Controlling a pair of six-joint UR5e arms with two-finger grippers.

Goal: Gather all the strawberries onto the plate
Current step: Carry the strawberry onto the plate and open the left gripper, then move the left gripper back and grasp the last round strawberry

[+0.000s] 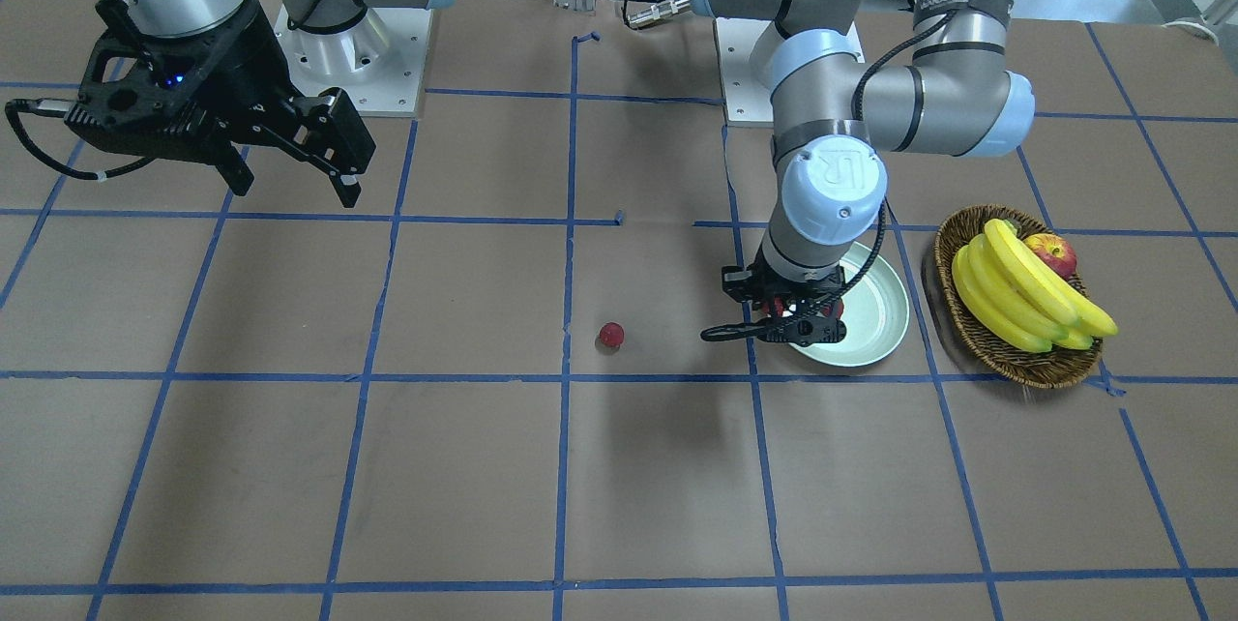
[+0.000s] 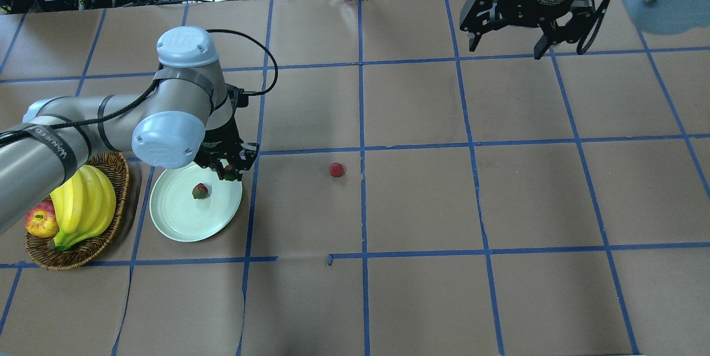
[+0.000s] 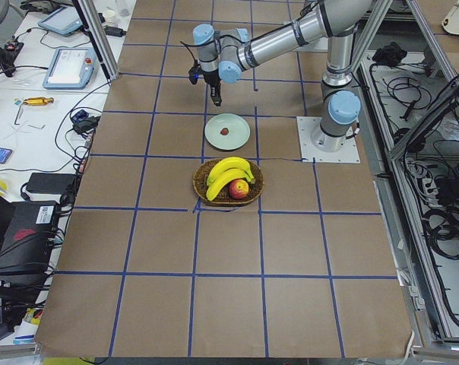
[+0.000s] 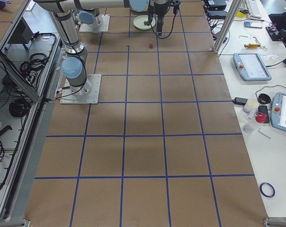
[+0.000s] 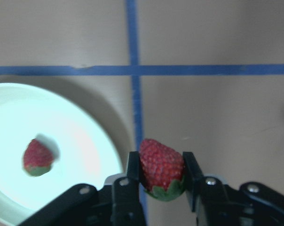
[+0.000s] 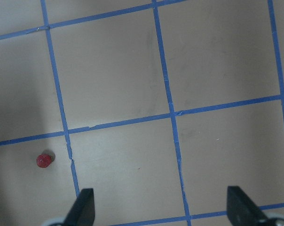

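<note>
My left gripper is shut on a strawberry and holds it just above the table at the right edge of the mint-green plate; it also shows in the overhead view. A second strawberry lies on the plate and shows in the left wrist view. A third strawberry lies alone on the table near the middle and shows in the right wrist view. My right gripper is open and empty, high over the far right of the table.
A brown wicker basket with bananas and a red-yellow apple stands to the left of the plate. Blue tape lines grid the brown table cover. The arm bases stand at the table's rear edge.
</note>
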